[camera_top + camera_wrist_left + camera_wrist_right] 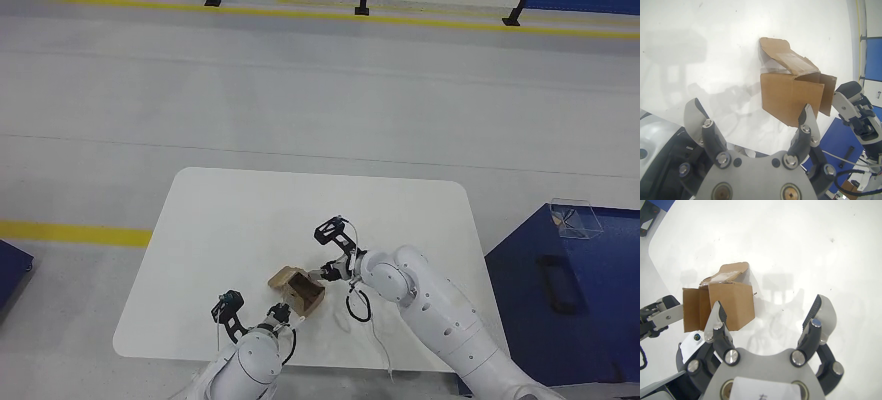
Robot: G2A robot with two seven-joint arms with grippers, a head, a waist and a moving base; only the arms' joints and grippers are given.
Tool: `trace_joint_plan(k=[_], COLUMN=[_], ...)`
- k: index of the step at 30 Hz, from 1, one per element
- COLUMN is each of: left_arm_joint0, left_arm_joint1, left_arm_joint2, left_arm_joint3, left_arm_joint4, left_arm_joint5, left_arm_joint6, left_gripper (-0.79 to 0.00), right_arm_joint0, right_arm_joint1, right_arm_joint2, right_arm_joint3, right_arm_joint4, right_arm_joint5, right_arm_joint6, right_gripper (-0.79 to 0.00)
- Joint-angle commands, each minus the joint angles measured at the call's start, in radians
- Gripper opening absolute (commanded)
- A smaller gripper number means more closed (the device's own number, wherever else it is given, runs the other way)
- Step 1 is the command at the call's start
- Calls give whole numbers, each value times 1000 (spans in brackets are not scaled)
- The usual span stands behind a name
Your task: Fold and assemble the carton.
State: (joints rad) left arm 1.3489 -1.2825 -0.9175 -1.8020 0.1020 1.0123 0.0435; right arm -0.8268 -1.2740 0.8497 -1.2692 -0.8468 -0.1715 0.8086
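Observation:
A small brown carton stands open end up on the white table, near the front edge. It is partly squared up, its end flaps stand out loose, and one torn flap carries old tape. In the left wrist view the carton sits just beyond my left gripper, which is open, with one fingertip against the carton's side. My right gripper is open too, and one of its fingers overlaps the carton. Each gripper stands at one side of the carton's open end: left gripper, right gripper.
The table's front edge runs close behind the left arm. A blue cabinet stands off the table's right side with a clear container on it. Bare table stretches behind and to both sides of the carton.

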Motion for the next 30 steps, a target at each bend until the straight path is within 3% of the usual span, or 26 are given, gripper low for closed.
trace_joint_plan(k=[1,16,23,30], left_arm_joint0=[-8,-66,-44,9], left_arm_joint1=[-9,-94,-116,-126], left_arm_joint2=[9,20,-1,-51], left_arm_joint3=[14,154,94,-47], left_arm_joint4=[2,-54,-92,-142], left_arm_joint5=[0,0,0,0], left_arm_joint6=[4,45,88,121], left_gripper=[0,0,0,0], right_arm_joint0=[5,33,24,4], right_arm_joint1=[-3,-27,-25,-8], right_arm_joint2=[-4,-48,-50,45], right_arm_joint3=[10,80,64,5], right_arm_joint4=[6,-43,-129,-49], right_arm_joint5=[-6,-4,-21,-92], right_arm_joint6=[3,-20,-68,-121], right_gripper=[0,0,0,0])
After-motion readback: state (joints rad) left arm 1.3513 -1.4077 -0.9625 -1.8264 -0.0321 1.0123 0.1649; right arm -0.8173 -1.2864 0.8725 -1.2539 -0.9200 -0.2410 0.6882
